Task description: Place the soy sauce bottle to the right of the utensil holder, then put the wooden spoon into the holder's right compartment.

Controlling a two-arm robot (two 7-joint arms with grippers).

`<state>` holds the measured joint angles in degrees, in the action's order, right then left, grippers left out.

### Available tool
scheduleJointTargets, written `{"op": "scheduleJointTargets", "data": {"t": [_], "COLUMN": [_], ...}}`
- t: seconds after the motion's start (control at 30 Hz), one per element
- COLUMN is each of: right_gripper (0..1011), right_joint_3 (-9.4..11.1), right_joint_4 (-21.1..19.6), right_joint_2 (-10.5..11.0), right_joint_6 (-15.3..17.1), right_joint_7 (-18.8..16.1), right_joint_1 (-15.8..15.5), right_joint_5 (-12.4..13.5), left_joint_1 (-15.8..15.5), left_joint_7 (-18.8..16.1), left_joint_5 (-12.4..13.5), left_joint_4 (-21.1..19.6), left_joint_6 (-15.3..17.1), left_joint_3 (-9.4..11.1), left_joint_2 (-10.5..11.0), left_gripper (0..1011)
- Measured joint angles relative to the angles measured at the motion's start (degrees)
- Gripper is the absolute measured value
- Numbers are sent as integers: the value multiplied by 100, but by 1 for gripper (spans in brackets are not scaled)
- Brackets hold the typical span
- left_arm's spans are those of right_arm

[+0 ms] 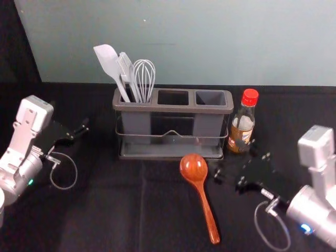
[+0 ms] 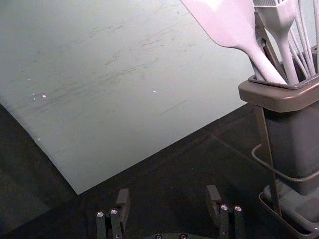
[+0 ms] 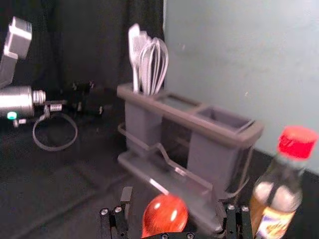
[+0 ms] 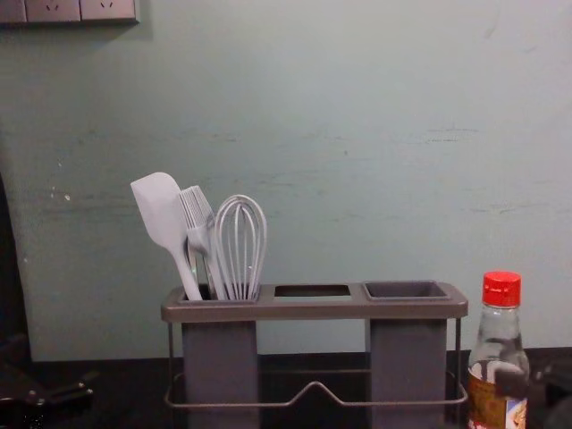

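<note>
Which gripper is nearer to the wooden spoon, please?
Right. The right gripper is just to the right of the wooden spoon, while the left gripper is well off beyond the left end of the utensil holder.

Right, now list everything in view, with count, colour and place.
utensil holder: one, grey, centre of table
spatula: one, pale, holder's left compartment
brush: one, pale, same compartment
whisk: one, pale, same compartment
soy sauce bottle: one, red cap, brown contents, right of holder
wooden spoon: one, reddish-brown, on table before holder
table: one, black, beneath everything
wall: one, grey-green, behind
sockets: three visible, pale, chest view's upper left
left gripper: one, black, open, left of holder
right gripper: one, black, open, near bottle and spoon
</note>
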<state>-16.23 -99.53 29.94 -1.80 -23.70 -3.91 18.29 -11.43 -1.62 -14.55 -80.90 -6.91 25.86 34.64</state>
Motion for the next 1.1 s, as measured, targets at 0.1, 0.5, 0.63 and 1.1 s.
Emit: {"op": "scheduleJointTargets", "data": {"t": [0.1,0.5,0.63,1.1], "right_gripper": [1002,1002,1002,1002], "right_joint_3": [-121,-192,-188,-243], "right_joint_4": [128,249,239,189], "right_joint_2": [-79,-158,-151,-152], "right_joint_6": [37,-2,3,254], "right_joint_7": [11,7,6,100], "right_joint_1": [28,60,58,92], "right_joint_5": [-92,-145,-143,-289], "left_joint_1": [0,0,0,0], "left_joint_7": [0,0,0,0], "left_joint_5": [0,0,0,0], "left_joint_4": [0,0,0,0], "left_joint_6": [0,0,0,0], "left_joint_3": [0,0,0,0], "left_joint_2": [0,0,0,0], "left_gripper": [1005,1005,1005,1005]}}
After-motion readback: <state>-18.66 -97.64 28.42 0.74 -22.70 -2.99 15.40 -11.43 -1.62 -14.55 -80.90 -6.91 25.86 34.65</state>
